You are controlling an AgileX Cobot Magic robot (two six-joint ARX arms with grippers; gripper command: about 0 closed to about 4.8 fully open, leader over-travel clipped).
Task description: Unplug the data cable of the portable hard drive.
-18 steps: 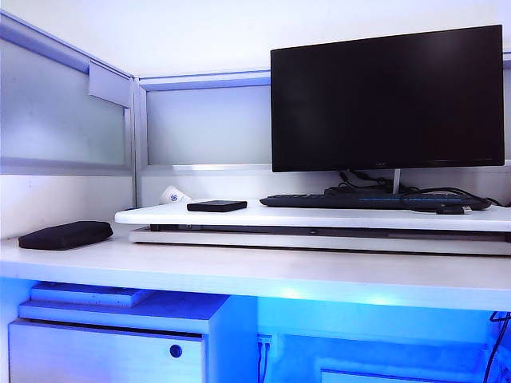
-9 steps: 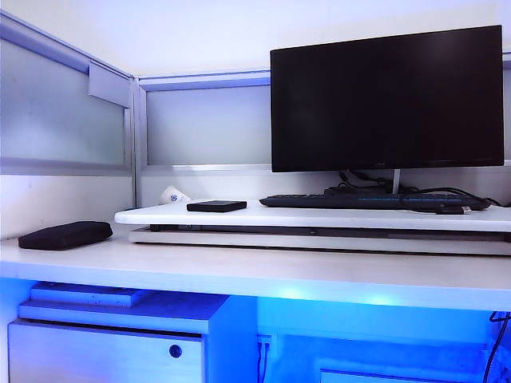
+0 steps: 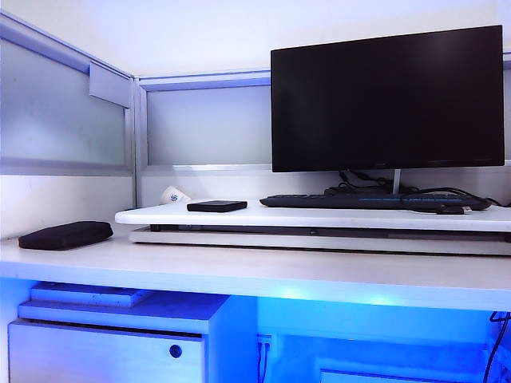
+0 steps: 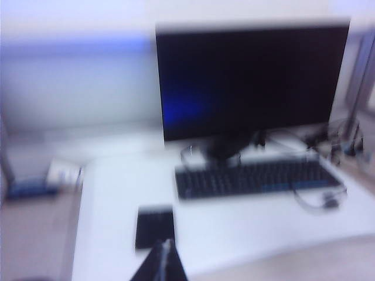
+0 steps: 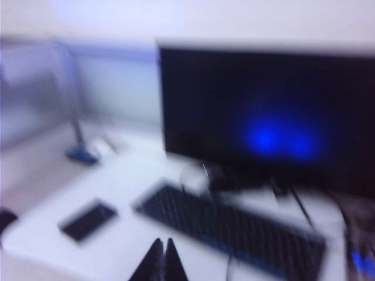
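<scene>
Black portable hard drive sits unmoved, seemingly unplugged; left gripper and right gripper hover closed, empty.

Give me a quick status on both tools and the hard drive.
Left tool shut, empty, well short of the portable hard drive. Right tool shut, empty, before the keyboard. Drive flat on the white board, untouched. Data cable by keyboard's end, nothing blocking.

The drive, keyboard and monitor are showing black against the white board; blue is glowing beneath.
</scene>
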